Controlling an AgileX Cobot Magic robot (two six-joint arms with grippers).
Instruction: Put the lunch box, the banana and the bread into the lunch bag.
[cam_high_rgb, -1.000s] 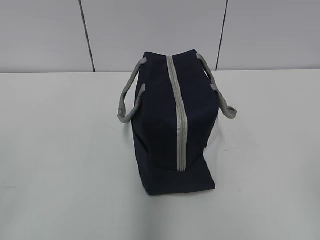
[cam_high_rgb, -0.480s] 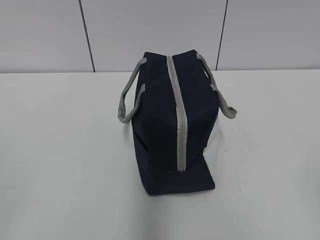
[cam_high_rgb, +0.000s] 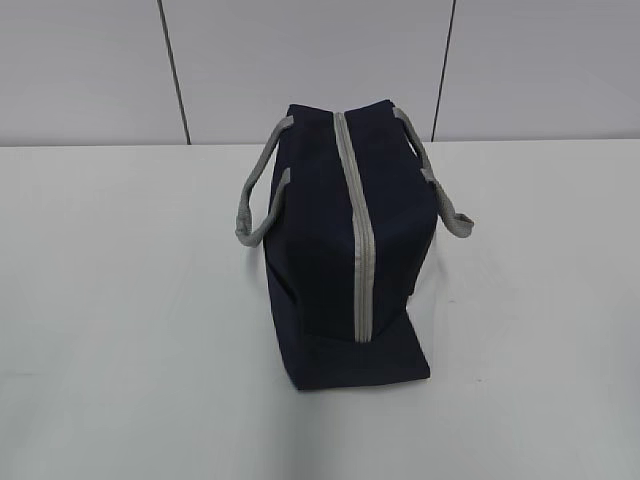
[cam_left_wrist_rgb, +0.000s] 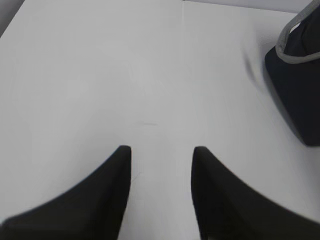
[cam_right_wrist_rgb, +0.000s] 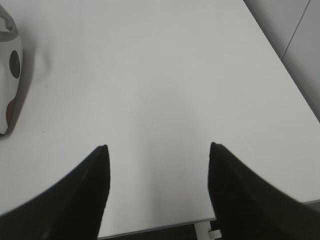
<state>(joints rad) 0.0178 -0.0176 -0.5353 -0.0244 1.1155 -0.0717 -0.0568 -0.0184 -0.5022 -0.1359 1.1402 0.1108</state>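
Observation:
The navy lunch bag (cam_high_rgb: 340, 250) stands in the middle of the white table, its grey zipper (cam_high_rgb: 356, 235) shut along the top, grey handles hanging to each side. Its navy corner and a handle show at the right of the left wrist view (cam_left_wrist_rgb: 295, 90); its white side panel shows at the left edge of the right wrist view (cam_right_wrist_rgb: 10, 92). My left gripper (cam_left_wrist_rgb: 161, 148) is open and empty over bare table left of the bag. My right gripper (cam_right_wrist_rgb: 157, 146) is open and empty over bare table right of the bag. The lunch box, banana and bread are out of view. Neither gripper shows in the exterior view.
The white table (cam_high_rgb: 120, 300) runs back to a grey panelled wall (cam_high_rgb: 300, 60). The table's right edge (cam_right_wrist_rgb: 280, 55) and near edge (cam_right_wrist_rgb: 160, 227) show in the right wrist view.

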